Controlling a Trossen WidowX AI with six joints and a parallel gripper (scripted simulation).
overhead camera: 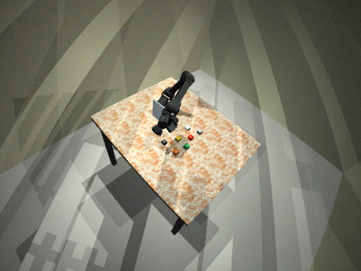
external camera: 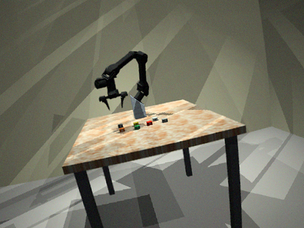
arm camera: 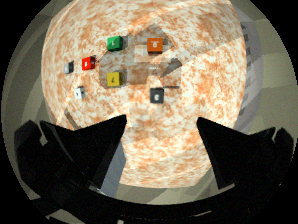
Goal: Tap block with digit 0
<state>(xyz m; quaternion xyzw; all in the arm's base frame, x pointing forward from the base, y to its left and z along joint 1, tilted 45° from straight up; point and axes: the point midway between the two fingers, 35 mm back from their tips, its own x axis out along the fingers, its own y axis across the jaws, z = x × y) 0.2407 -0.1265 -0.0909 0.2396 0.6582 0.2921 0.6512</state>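
My gripper (external camera: 116, 108) (arm camera: 162, 119) is open and empty, high above the table and pointing down. In the wrist view a dark block (overhead camera: 164, 142) (external camera: 120, 126) (arm camera: 156, 95) lies just beyond the fingertips, between their lines. An orange block (overhead camera: 175, 151) (arm camera: 155, 45) lies farther out. A yellow block (overhead camera: 178, 138) (arm camera: 114, 79) and a green block (overhead camera: 186, 146) (arm camera: 114, 43) lie left of these, then a red block (overhead camera: 190, 137) (arm camera: 88, 63), a white block (overhead camera: 187, 127) (arm camera: 79, 92) and a grey block (overhead camera: 199, 132) (arm camera: 69, 67). The digits are too blurred to tell which is 0.
The blocks stand apart in a loose group on the mottled orange and white table (overhead camera: 219, 158) (external camera: 170, 134). A pale grey-blue panel (overhead camera: 157, 109) (external camera: 138, 109) (arm camera: 115, 172) stands by the arm's base. Shadows cross the table among the blocks.
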